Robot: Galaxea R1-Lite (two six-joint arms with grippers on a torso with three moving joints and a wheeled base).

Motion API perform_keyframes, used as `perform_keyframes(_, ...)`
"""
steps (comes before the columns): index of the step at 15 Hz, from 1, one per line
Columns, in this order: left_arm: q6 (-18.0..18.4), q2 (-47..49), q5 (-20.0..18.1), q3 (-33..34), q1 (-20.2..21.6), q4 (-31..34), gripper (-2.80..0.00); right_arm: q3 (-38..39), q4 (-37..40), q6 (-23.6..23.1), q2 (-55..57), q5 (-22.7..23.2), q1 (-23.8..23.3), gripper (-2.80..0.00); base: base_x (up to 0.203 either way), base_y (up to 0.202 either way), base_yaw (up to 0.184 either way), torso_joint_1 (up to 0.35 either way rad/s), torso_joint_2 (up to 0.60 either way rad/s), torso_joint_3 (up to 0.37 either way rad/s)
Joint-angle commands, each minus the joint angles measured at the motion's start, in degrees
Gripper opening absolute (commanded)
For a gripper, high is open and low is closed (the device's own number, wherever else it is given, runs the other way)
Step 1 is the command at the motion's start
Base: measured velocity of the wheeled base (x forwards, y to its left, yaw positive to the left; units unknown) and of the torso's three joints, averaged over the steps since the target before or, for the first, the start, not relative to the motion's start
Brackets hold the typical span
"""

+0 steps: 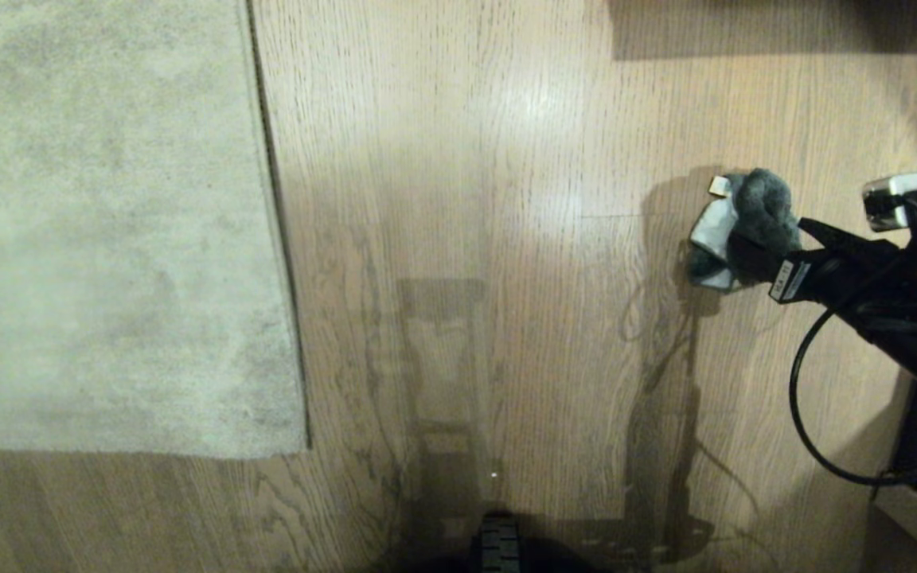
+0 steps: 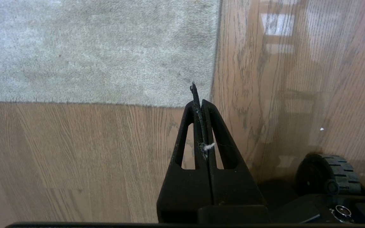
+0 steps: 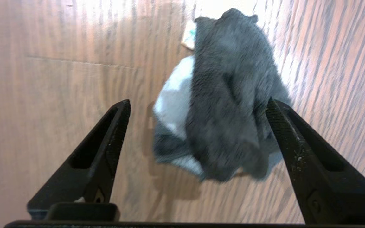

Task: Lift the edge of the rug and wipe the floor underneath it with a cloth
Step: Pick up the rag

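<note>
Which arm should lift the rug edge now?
Left. Its shut left claw points at the rug edge, near the corner, while the open right claw is far across the floor by the cloth.

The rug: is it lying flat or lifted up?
Flat. The rug lies fully on the floor, edge and corner down; the shut left tool isn't touching it.

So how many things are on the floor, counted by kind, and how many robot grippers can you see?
Rugs: 1, the rug, lying flat on the floor.
Cloths: 1, the cloth, between the open fingers of the right gripper.
Grippers: 2, the right gripper and the left gripper, shut near the rug's corner.
Total: 4.
</note>
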Motion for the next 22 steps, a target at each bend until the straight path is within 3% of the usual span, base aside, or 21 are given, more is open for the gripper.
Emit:
perform_keyframes(1,-0.04,0.01,-0.01,0.0,0.03,-0.01,-2.8,-1.34,-0.24,-0.7,1.56,0.21,-0.39,0.0,0.0,0.0,0.0,0.0,0.0,0.0)
perform_keyframes(10,-0.04,0.01,-0.01,0.0,-0.03,-0.01,-2.8,-0.14,-1.91,-0.75,6.61,0.33,-0.39,0.0,0.0,0.0,0.0,0.0,0.0,0.0)
perform_keyframes(14,-0.04,0.01,0.06,0.0,-0.03,-0.01,-2.8,-1.43,-10.78,1.67,10.97,0.47,-0.48,0.0,0.0,0.0,0.0,0.0,0.0,0.0)
perform_keyframes(22,-0.04,0.01,-0.01,0.0,0.04,-0.01,-2.8,-1.69,-11.05,1.31,12.02,0.3,-0.48,0.0,0.0,0.0,0.0,0.0,0.0,0.0)
